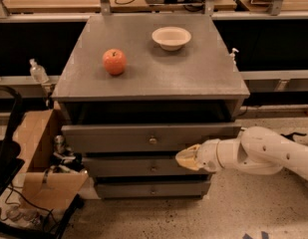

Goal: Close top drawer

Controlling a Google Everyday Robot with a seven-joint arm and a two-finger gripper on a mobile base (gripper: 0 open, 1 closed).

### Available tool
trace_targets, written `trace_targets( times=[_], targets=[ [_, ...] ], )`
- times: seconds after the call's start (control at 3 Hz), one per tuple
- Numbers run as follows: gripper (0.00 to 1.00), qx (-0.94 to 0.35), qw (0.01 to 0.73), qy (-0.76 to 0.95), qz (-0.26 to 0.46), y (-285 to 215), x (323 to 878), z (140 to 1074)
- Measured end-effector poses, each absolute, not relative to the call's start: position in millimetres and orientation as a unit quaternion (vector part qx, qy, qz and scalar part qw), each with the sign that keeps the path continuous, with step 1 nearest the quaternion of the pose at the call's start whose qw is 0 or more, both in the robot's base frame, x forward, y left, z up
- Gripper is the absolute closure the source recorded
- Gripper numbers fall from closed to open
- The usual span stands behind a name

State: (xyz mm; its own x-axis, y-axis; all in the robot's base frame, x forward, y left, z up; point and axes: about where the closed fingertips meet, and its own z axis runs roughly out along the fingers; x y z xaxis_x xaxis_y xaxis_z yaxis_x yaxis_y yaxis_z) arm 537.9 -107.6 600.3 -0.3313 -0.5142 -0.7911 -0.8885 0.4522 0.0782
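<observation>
In the camera view, the top drawer (113,138) juts slightly out of the grey cabinet (153,78), with a dark gap above it. The gripper (186,158), its fingers together in one wedge, sits at four o'clock from the brass knob (153,140), at the front's lower edge.

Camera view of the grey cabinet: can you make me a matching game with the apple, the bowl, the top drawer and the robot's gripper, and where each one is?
Things:
1. apple
2. bowl
3. top drawer
4. gripper

Places or states:
A. sticking out a little, not fully shut
B. on the cabinet top, left part
C. just below the top drawer's front, on the right
D. on the cabinet top, near the back

Pairs: 1-B, 2-D, 3-A, 4-C
</observation>
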Motion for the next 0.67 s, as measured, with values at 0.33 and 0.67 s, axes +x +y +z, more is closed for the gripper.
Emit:
trace_targets(
  times=[0.33, 0.67],
  targets=[
    [1.0, -0.458, 0.355, 0.777, 0.245, -101.0, 607.7, 604.2],
    [1.0, -0.458, 0.355, 0.777, 0.245, -100.9, 607.7, 604.2]
  ],
)
